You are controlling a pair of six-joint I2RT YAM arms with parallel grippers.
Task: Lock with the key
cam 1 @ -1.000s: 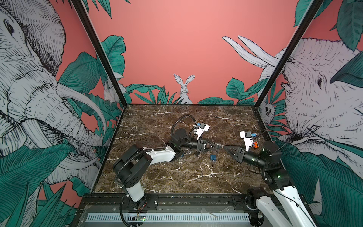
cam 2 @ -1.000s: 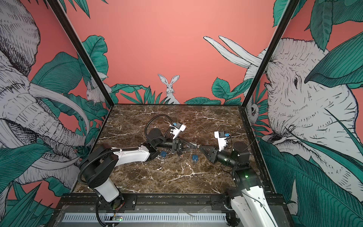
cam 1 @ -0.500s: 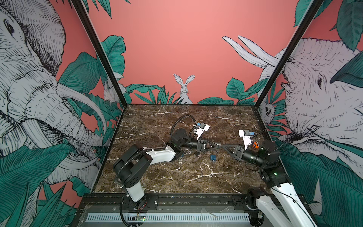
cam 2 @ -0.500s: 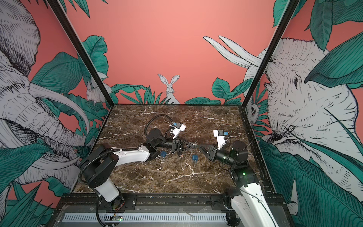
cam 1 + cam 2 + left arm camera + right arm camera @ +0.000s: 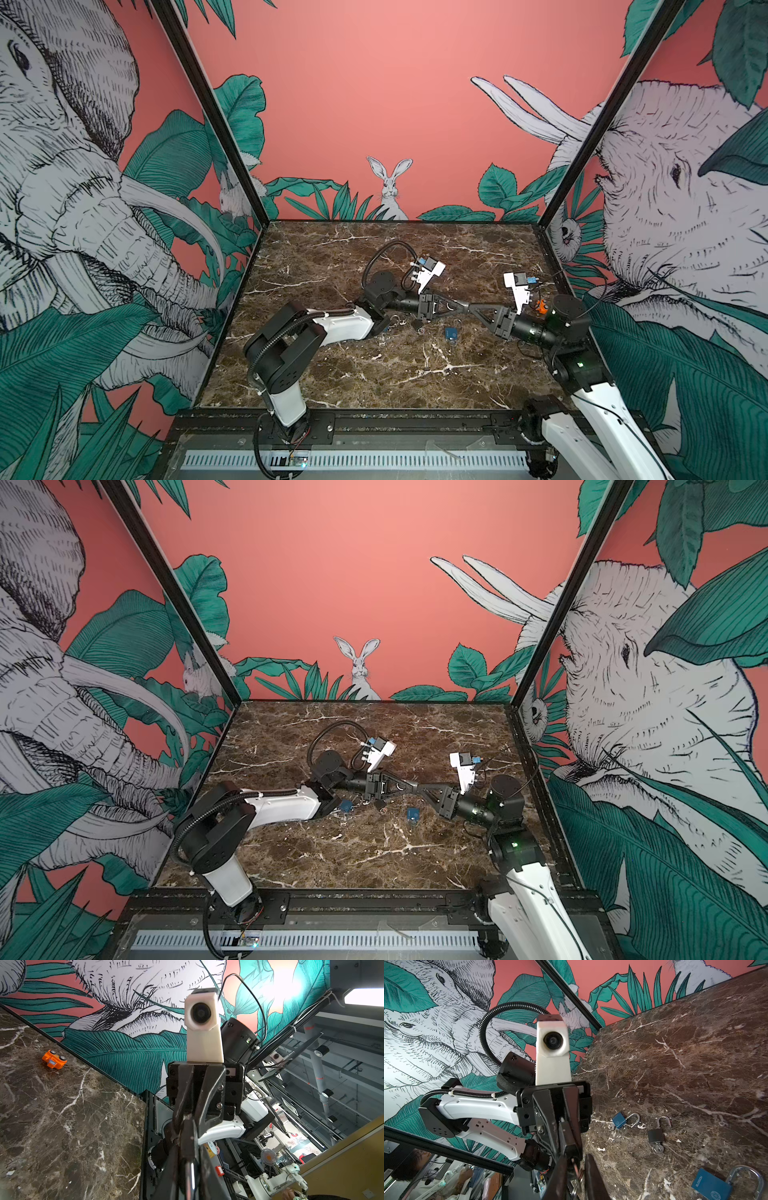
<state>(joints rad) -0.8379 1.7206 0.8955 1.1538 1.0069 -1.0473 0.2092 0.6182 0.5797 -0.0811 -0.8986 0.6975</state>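
In both top views the left gripper (image 5: 464, 306) and right gripper (image 5: 424, 790) meet tip to tip, low over the brown marble table (image 5: 374, 374); earlier they stood barely apart. Left wrist view: a chrome shackle (image 5: 192, 1173) lies between the left jaws. Right wrist view: the left jaws clench a small black padlock (image 5: 569, 1140); the right jaws flank its silver key (image 5: 576, 1174), grip unclear.

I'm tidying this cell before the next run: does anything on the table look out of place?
Yes. An orange toy car lies on the marble table, close to the right-hand wall. It seems tipped over, wheels showing, and looks unrelated to a lock-and-key job.
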